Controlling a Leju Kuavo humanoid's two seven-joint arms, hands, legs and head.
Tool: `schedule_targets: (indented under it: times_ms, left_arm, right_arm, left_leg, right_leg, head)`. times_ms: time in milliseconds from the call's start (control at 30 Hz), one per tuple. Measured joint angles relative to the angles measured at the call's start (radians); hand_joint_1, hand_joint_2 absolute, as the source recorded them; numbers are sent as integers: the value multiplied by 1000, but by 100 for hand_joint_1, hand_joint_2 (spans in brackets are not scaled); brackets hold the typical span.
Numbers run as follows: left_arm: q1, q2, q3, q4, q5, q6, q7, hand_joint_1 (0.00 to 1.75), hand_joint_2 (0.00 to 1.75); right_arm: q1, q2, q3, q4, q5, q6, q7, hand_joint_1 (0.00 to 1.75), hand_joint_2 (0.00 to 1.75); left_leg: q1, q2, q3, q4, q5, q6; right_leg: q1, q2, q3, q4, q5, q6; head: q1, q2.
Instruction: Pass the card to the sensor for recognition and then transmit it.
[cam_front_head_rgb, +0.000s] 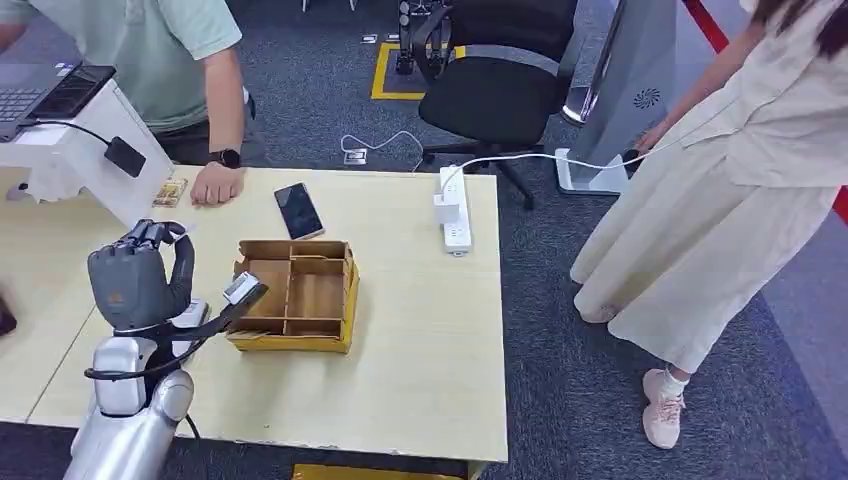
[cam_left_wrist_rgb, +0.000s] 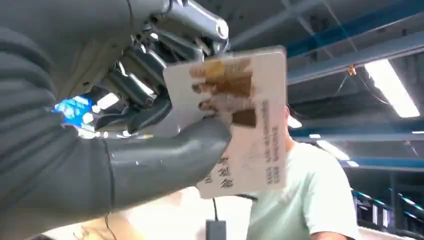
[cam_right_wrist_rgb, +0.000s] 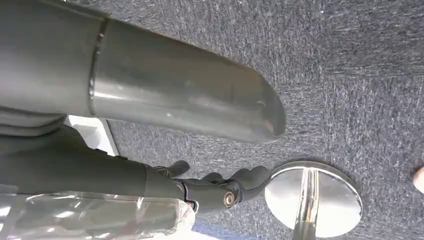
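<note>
Card (cam_left_wrist_rgb: 235, 120) position: held in the left hand (cam_front_head_rgb: 135, 275), shown at the centre of the left wrist view, with its printed face toward that camera. The thick grey thumb (cam_left_wrist_rgb: 170, 155) presses across the lower part of the printed face, and the darker fingers (cam_left_wrist_rgb: 135, 85) are closed in behind its far side. The card is therefore pinched, clear of the counter (cam_front_head_rgb: 420, 340). In the head view the left hand stands raised at the lower left of the frame, back of the hand toward the camera; the card's edge shows between the thumb and fingertips there.

Step in hand, as judged: presentation of the card to the sensor. The white slanted unit (cam_front_head_rgb: 95, 150) at the upper left of the head view, just above the left hand, is the likely reader; contact between card and unit cannot be confirmed. The next move calls for holding the card flat against the reading face, then carrying it to the person in the green shirt (cam_front_head_rgb: 150, 50), whose hand (cam_front_head_rgb: 217, 185) rests on the counter nearby.

The right hand (cam_right_wrist_rgb: 210, 187) hangs over grey carpet (cam_right_wrist_rgb: 350, 75). Its dark fingers are loosely curled and hold nothing.

A divided cardboard tray (cam_front_head_rgb: 300, 295) and a phone (cam_front_head_rgb: 298, 210) lie on the counter right of the left hand.
</note>
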Motion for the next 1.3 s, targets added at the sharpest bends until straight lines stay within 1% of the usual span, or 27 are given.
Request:
schedule_targets:
  times_ms: [67, 133, 200, 267, 300, 333, 367, 433, 533, 633, 667, 833, 1200, 1300]
  left_arm:
    - [9, -29, 47, -29, -44, 0, -64, 175, 175]
    - [17, -52, 85, -53, -75, 0, -92, 175, 175]
    - [24, -67, 124, -88, -133, 0, -113, 175, 175]
    - [30, -69, 142, -117, -201, 0, -95, 175, 175]
    - [38, -61, 144, -139, -241, 0, -54, 175, 175]
    - [44, -51, 143, -150, -246, 0, -23, 175, 175]
    - [51, -30, 146, -164, -248, 0, -25, 175, 175]
    - [58, -1, 169, -192, -249, 0, -82, 175, 175]
    - [69, 9, 227, -226, -249, 0, -188, 175, 175]
    - [69, 1, 271, -247, -249, 0, -249, 175, 175]
    - [68, -2, 281, -248, -249, 0, -256, 175, 175]
    - [67, -11, 306, -252, -249, 0, -262, 175, 175]
    - [66, -18, 310, -252, -249, 0, -260, 175, 175]
    - [56, -23, 309, -248, -249, 0, -226, 175, 175]
  right_arm:
    - [1, 0, 1, 0, 3, 0, 0, 0, 0]
    - [1, 0, 3, 0, 5, 0, 0, 0, 0]
    - [2, 0, 6, 0, 4, 0, 0, 0, 0]
    - [1, -1, 10, 0, 4, 0, -2, 0, 0]
    - [0, -1, 15, 0, 3, 0, -3, 0, 0]
    - [-1, -2, 18, 0, 2, 0, -3, 0, 0]
    - [-1, -2, 20, 0, 0, 0, -6, 0, 0]
    - [-1, -5, 23, 1, -7, 0, -8, 0, 0]
    - [-3, -6, 26, 1, -10, 0, -11, 0, 0]
    - [-2, -6, 28, 1, -15, 0, -12, 0, 0]
    - [-2, -6, 29, 1, -17, 0, -12, 0, 0]
    - [-1, -6, 32, 1, -20, 0, -12, 0, 0]
    - [-1, -6, 32, 2, -23, 0, -12, 0, 0]
    - [0, -6, 32, 2, -29, 0, -12, 0, 0]
  left_leg:
    - [0, 0, 0, 0, 0, 0]
    - [0, 0, 0, 0, 0, 0]
    - [0, 0, 0, 0, 0, 0]
    - [0, 0, 0, 0, 0, 0]
    - [0, 0, 0, 0, 0, 0]
    - [0, 0, 0, 0, 0, 0]
    - [1, 0, 0, 0, 0, 0]
    - [1, 0, 0, 0, 0, 0]
    - [1, -1, 0, 0, 0, 0]
    - [1, -1, 0, 0, 0, 0]
    - [1, 0, 0, 0, 0, 0]
    - [0, 0, 0, 0, 0, 0]
    - [0, 0, 0, 0, 0, 0]
    - [0, 0, 0, 0, 0, 0]
  right_leg:
    - [0, 0, 0, 0, 0, 0]
    - [0, 0, 0, 0, 0, 0]
    - [0, 0, 0, 0, 0, 0]
    - [0, 0, 0, 0, 0, 0]
    - [0, -1, 0, 0, 0, 0]
    - [0, 0, 0, 0, 0, 0]
    - [1, 1, 0, 0, 0, 0]
    - [1, 0, 0, 0, 0, 0]
    - [1, -1, 0, 0, 0, 0]
    - [1, -1, 0, 0, 0, 0]
    - [1, -1, 0, 0, 0, 0]
    - [0, -1, 0, 0, 0, 0]
    - [0, -1, 0, 0, 0, 0]
    - [0, -1, -1, 0, 0, 0]
  head:
    - [0, 0]
    - [0, 0]
    - [0, 0]
    - [0, 0]
    - [0, 0]
    - [0, 0]
    - [0, 0]
    - [-1, 0]
    - [0, 0]
    - [0, 0]
    - [0, 0]
    - [0, 0]
    - [-1, 0]
    - [0, 0]
